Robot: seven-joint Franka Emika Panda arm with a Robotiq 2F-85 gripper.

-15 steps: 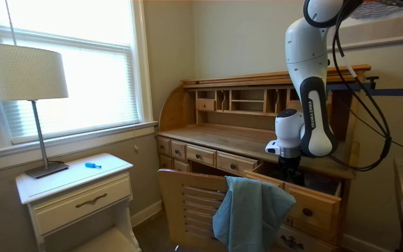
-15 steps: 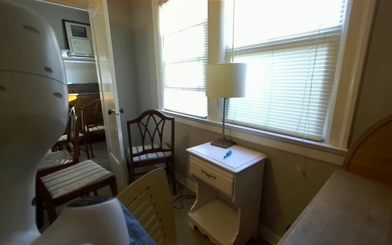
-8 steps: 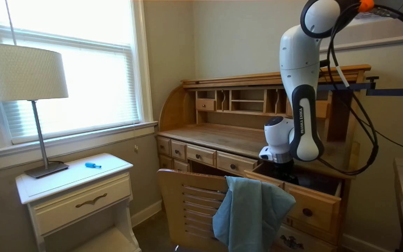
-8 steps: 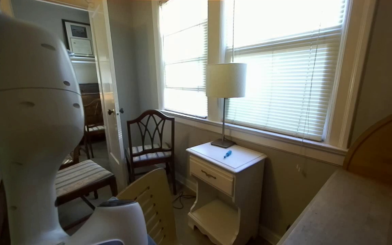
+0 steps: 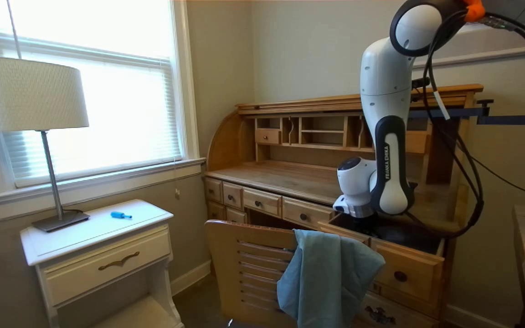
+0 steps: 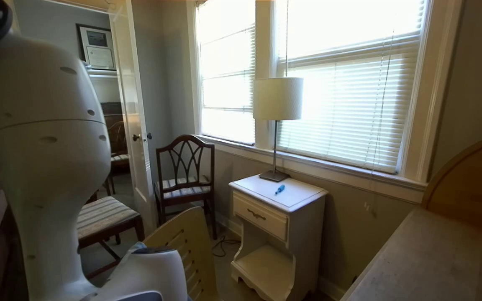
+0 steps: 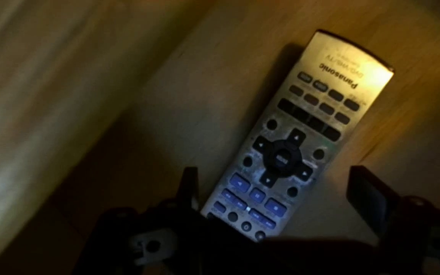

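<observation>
A silver Panasonic remote control (image 7: 281,152) with black and blue buttons lies slantwise on a wooden surface in the wrist view. My gripper (image 7: 273,175) is open above it, one finger on each side of its lower part; no grip shows. The dark gripper body covers the remote's bottom end. In an exterior view the hand points down into the pulled-out drawer (image 5: 408,271) of the wooden desk (image 5: 285,177), so the fingers and the remote are hidden there.
A wooden chair (image 5: 249,269) draped with a blue cloth (image 5: 331,278) stands right in front of the drawer. In both exterior views a white nightstand (image 5: 107,241) bears a lamp (image 5: 30,95) and a small blue object (image 5: 120,215). Black cables (image 5: 472,182) hang beside the arm.
In an exterior view the arm has shifted left and lower, bringing the hand deeper into the drawer toward its left end. The chair, cloth and nightstand have stayed put.
</observation>
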